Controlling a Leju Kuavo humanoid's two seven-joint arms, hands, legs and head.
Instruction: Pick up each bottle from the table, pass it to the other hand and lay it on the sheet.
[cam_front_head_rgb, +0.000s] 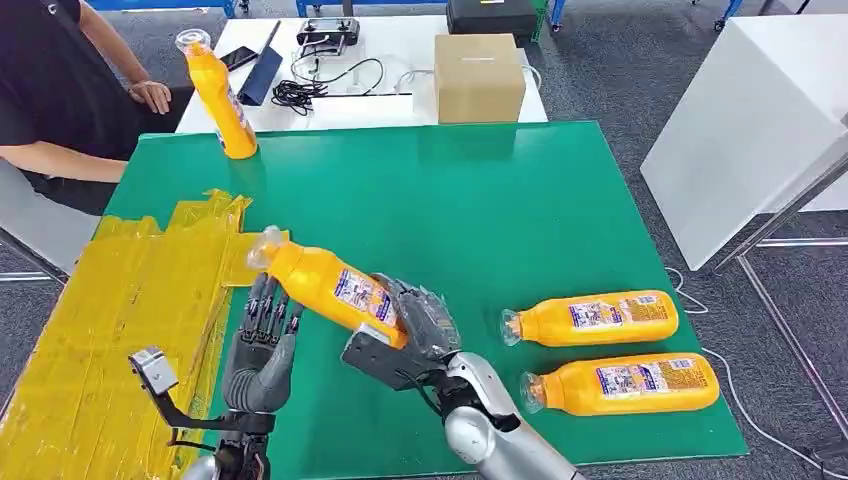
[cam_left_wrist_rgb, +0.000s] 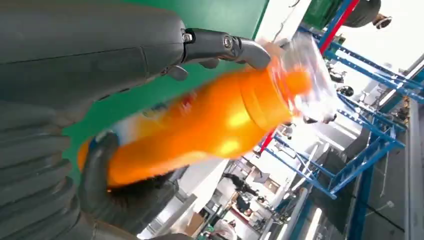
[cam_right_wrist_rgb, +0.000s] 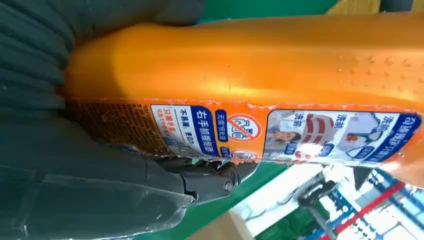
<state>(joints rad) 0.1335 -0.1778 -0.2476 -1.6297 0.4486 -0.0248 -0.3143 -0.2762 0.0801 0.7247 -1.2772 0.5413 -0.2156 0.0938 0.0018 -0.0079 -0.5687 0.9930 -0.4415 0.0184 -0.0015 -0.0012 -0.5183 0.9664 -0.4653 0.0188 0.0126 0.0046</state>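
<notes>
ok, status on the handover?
Right robot hand grips the orange plastic bottle by its base. Left robot hand open beneath the neck, fingers up. Yellow taped sheet just beyond. Nothing between.

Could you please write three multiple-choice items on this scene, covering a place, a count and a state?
1. Where does the upright bottle stand?
A. at the green table's far left corner
B. on the yellow sheet
C. on the cardboard box

2. How many bottles lie on the green table to the right of the robot hands?
A. one
B. two
C. four

3. What is the right robot hand doing?
A. hanging open
B. gripping the raised bottle
C. pressing the sheet

Answers: 1 A, it stands near the person's arm; 2 B, lying bottles and; 3 B, its fingers wrap the base while the left robot hand waits open below.
</notes>
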